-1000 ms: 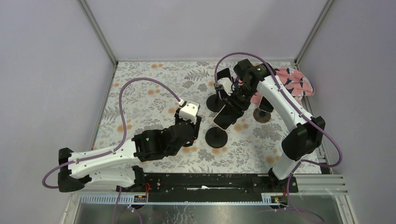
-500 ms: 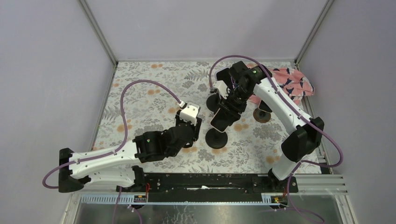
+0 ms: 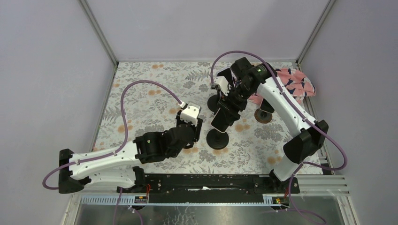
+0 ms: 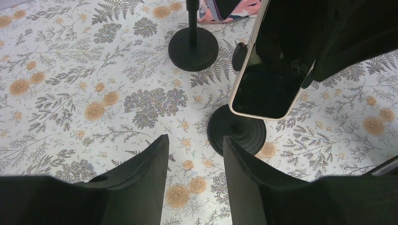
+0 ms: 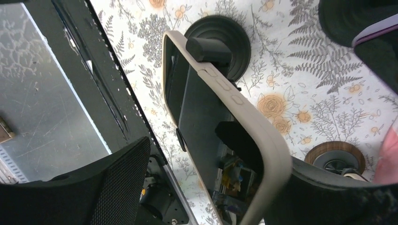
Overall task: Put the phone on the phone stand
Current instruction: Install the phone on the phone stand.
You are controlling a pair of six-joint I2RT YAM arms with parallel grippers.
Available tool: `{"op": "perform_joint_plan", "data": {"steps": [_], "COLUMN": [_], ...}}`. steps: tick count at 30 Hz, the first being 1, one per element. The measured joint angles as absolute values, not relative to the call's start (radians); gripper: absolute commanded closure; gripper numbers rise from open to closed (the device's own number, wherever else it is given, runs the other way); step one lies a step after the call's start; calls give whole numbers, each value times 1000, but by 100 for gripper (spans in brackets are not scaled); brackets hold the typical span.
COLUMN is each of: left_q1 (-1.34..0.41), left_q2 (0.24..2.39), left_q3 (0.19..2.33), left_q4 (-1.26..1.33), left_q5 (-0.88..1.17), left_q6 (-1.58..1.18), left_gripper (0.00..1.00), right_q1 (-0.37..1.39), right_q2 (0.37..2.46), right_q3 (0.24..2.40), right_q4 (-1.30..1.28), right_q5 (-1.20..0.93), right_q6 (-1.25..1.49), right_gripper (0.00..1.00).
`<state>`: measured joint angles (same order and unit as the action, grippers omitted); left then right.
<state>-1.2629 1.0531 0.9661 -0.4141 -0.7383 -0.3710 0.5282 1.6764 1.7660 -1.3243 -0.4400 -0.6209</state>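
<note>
The phone [image 3: 223, 119], in a beige case with a dark screen, stands tilted above the black round-based phone stand [image 3: 217, 139]. In the right wrist view the phone [image 5: 206, 108] lies between my right gripper's [image 5: 220, 159] fingers. Its back is against the right finger, and a clear gap separates its screen from the left finger [image 5: 126, 168]. The stand's head [image 5: 209, 47] touches the phone's far end. My right gripper [image 3: 233, 101] is open. My left gripper [image 4: 195, 140] is open and empty, high over the table just left of the stand base [image 4: 237, 131]. It also sees the phone [image 4: 270, 70].
A second black stand [image 3: 215, 104] stands behind the first one; it also shows in the left wrist view [image 4: 193, 42]. A pink patterned cloth [image 3: 293, 84] lies at the back right. A brown round disc [image 3: 263, 116] sits right of the stands. A black rail [image 3: 202, 180] runs along the near edge.
My right gripper carried the phone slightly left over the stand, then opened. The phone has stayed put for the last half second. My left arm barely moved.
</note>
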Motion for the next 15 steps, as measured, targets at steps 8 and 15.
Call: {"op": "perform_joint_plan", "data": {"steps": [8,15], "left_q1": [-1263,-1263], "left_q2": [1020,1003], "left_q3": [962,953], "left_q4": [-411,-391], "left_q5": [-736,-721], "left_q6": [-371,-359], "left_gripper": [47,27], "right_q1": [442,400], "right_q2": [1711,1716], "right_q3": [1858,1907], "right_q4": [-1328,-1361], "right_q5": [-529,-609], "right_q6": [-620,-636], "right_gripper": [15,11]}}
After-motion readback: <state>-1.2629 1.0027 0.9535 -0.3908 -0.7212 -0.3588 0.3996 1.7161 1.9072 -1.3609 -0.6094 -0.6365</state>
